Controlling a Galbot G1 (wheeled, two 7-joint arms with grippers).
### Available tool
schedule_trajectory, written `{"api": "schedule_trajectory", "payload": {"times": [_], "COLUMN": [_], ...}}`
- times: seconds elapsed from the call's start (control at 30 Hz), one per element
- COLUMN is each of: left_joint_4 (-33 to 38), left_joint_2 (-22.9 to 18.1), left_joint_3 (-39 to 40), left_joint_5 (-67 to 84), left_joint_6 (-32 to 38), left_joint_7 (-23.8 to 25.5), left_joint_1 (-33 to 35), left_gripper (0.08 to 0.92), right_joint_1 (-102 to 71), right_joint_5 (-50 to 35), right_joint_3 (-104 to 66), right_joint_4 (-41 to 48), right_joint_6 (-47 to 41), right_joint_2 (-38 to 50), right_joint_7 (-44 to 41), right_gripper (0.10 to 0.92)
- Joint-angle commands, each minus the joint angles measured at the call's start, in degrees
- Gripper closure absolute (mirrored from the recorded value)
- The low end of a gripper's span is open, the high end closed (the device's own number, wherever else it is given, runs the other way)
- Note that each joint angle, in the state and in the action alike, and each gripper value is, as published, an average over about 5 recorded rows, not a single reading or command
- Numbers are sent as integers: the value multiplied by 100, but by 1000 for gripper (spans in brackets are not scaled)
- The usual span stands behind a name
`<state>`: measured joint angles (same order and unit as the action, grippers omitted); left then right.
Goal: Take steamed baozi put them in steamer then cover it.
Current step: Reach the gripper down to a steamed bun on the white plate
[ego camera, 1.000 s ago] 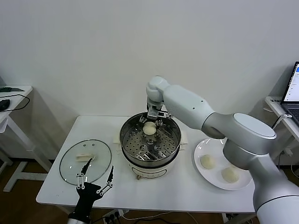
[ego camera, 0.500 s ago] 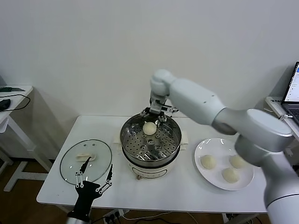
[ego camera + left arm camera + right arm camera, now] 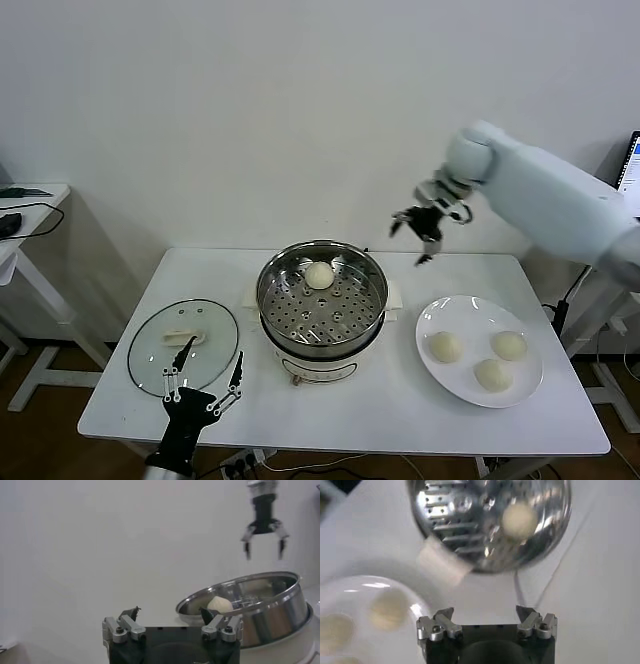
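The steel steamer (image 3: 322, 305) stands mid-table with one baozi (image 3: 319, 275) on its perforated tray at the far side. Three more baozi (image 3: 444, 347) (image 3: 509, 345) (image 3: 492, 374) lie on a white plate (image 3: 428, 318) to its right. My right gripper (image 3: 410, 241) hangs open and empty in the air, to the right of the pot and behind the plate. From its wrist I look down on the steamer (image 3: 470, 530), the baozi (image 3: 519, 517) inside and the plate's baozi (image 3: 387, 609). The glass cover (image 3: 215, 330) lies flat at the left. My left gripper (image 3: 214, 355) is open just in front of it.
The white table's front edge (image 3: 340, 440) runs just behind my left arm. A side table (image 3: 25, 200) with cables stands at the far left, and a laptop (image 3: 628, 180) at the far right. A white wall backs the table.
My right gripper has opened, left the baozi in the steamer, and risen and swung right, away from the pot. The left arm has not moved.
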<state>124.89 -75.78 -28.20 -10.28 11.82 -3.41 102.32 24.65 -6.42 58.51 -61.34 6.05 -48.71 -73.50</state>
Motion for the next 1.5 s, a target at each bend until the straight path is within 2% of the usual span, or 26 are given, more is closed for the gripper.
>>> {"api": "schedule_trajectory", "payload": {"times": [0.03, 0.3, 0.83, 1.17, 1.5], "left_joint_4": [-46, -76, -110, -123, -122], "left_joint_2": [-17, -51, -74, -73, -68], "left_joint_3": [78, 70, -37, -48, -4], "left_joint_5": [-45, -111, -104, -95, -91], "left_joint_6": [-6, 61, 69, 83, 71], "left_joint_7": [-10, -28, -53, -55, -62], "left_joint_1": [-8, 16, 19, 34, 48], "left_gripper": [177, 177, 177, 177, 177], "right_joint_1": [-337, -1073, -1748, -1844, -1509], "right_joint_5": [-932, -767, -460, -432, -418], "right_joint_3": [1119, 1109, 584, 515, 553], "right_joint_4": [-1051, -1283, -560, -407, -599], "right_joint_6": [-1197, -1422, -1420, -1433, -1477], "right_joint_2": [1620, 1648, 986, 732, 791], "right_joint_7": [558, 1087, 2089, 2109, 1777], "right_gripper": [203, 203, 203, 205, 307]}}
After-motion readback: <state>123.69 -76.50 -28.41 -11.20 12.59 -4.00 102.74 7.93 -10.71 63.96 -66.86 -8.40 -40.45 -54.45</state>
